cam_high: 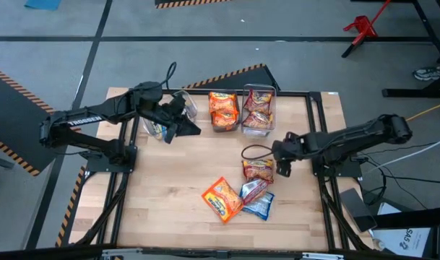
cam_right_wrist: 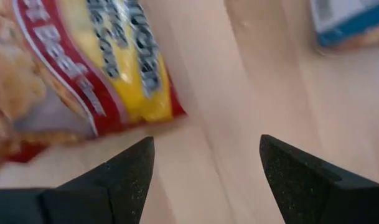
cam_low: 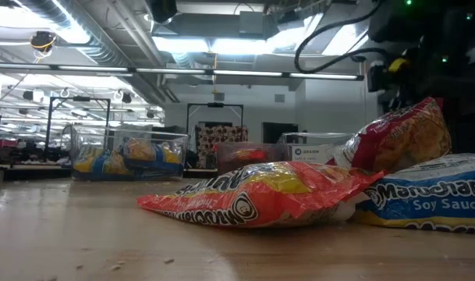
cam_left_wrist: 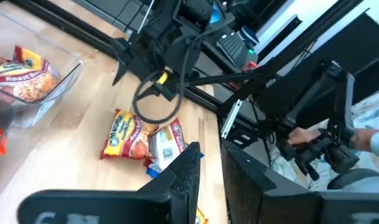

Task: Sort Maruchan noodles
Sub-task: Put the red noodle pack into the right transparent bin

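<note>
**Here: right jaws spread beside the red packet**

My right gripper point(cam_right_wrist: 205, 168) hangs low over bare wood point(cam_high: 169, 188), fingers point(cam_right_wrist: 124, 171) spread, nothing between them. Red-and-silver packet point(cam_high: 258, 169) lies just beside, its edge near one fingertip. Orange packet point(cam_high: 221, 198), another red one point(cam_high: 253, 191) and a blue packet point(cam_high: 260, 206) cluster toward the near edge, touching. Open wood on the left half. My left gripper point(cam_high: 178, 114) sits over the leftmost far bin point(cam_high: 156, 127); can't tell its jaws. Two more bins point(cam_high: 257, 110) hold sorted packets.
</note>
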Controlling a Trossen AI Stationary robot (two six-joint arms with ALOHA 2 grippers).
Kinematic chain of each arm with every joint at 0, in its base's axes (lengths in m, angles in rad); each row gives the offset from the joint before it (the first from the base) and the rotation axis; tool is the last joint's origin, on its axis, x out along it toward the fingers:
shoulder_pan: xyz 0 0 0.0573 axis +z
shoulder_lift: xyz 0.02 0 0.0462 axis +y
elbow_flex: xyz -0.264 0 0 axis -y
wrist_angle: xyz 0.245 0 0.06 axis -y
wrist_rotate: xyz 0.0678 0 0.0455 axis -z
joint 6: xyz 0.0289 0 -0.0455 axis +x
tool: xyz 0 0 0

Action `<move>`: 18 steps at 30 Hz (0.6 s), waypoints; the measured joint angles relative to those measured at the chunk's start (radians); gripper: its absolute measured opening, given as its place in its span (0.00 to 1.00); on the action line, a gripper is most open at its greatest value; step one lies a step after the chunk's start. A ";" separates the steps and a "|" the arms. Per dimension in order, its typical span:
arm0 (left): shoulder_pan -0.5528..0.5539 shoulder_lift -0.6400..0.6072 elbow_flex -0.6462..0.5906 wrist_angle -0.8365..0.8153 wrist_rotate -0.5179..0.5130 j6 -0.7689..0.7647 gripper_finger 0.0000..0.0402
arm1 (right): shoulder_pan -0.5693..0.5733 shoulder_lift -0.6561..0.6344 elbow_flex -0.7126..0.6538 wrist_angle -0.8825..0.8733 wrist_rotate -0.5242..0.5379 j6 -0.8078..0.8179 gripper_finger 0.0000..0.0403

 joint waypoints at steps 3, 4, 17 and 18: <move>-0.002 0.000 0.000 -0.009 -0.002 -0.001 0.15 | 0.003 0.049 -0.021 0.114 -0.006 0.000 0.69; -0.002 0.000 0.000 -0.010 -0.002 -0.002 0.15 | 0.002 0.071 -0.022 0.149 -0.014 -0.003 0.69; -0.015 -0.009 -0.001 -0.046 -0.002 0.027 0.15 | -0.055 0.396 0.092 0.749 -0.027 -0.177 0.69; -0.015 -0.009 -0.001 -0.058 -0.004 0.050 0.15 | -0.069 0.415 0.133 0.759 -0.025 -0.209 0.69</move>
